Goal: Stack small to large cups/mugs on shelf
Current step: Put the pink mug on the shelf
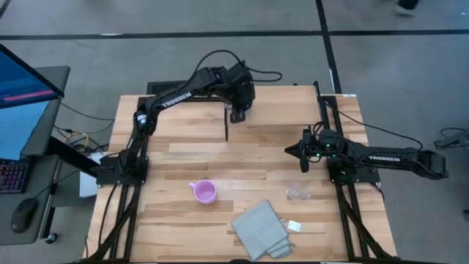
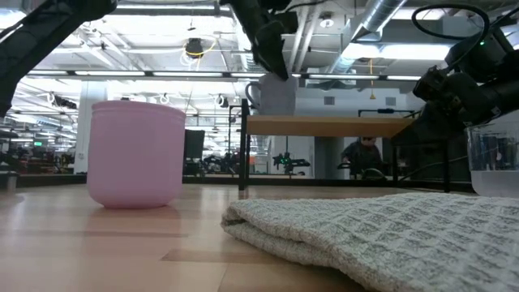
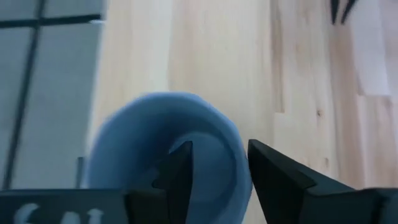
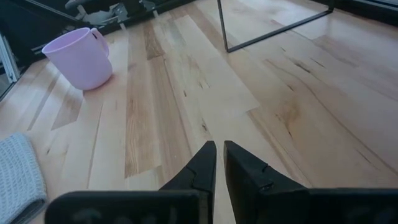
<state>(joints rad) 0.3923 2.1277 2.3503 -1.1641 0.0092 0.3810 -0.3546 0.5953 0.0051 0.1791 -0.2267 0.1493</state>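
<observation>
The blue-grey mug (image 3: 168,130) stands upright at the left end of the light-wood shelf (image 1: 286,110), as the low view (image 2: 278,96) shows. My left gripper (image 1: 239,114) is over it, partly open at its rim. The pink mug (image 1: 204,192) stands upright on the tabletop near the middle front. The clear cup (image 1: 297,192) stands on the table to its right. My right gripper (image 1: 291,150) is slightly open and empty, low over the table in front of the shelf's right end. My left gripper straddles the blue-grey mug's rim wall (image 3: 241,163), one finger (image 3: 180,171) inside the mug and one (image 3: 273,180) outside. The fingers come from above, pointing down. The mug is upright, and its base seems to be on the shelf top (image 2: 324,126).
A folded grey cloth (image 1: 260,229) lies at the table's front, right of the pink mug, with a small white tag (image 1: 294,226) beside it. The shelf's thin black legs (image 4: 261,31) stand on the table. A monitor (image 1: 22,103) and keyboard are off the table's left.
</observation>
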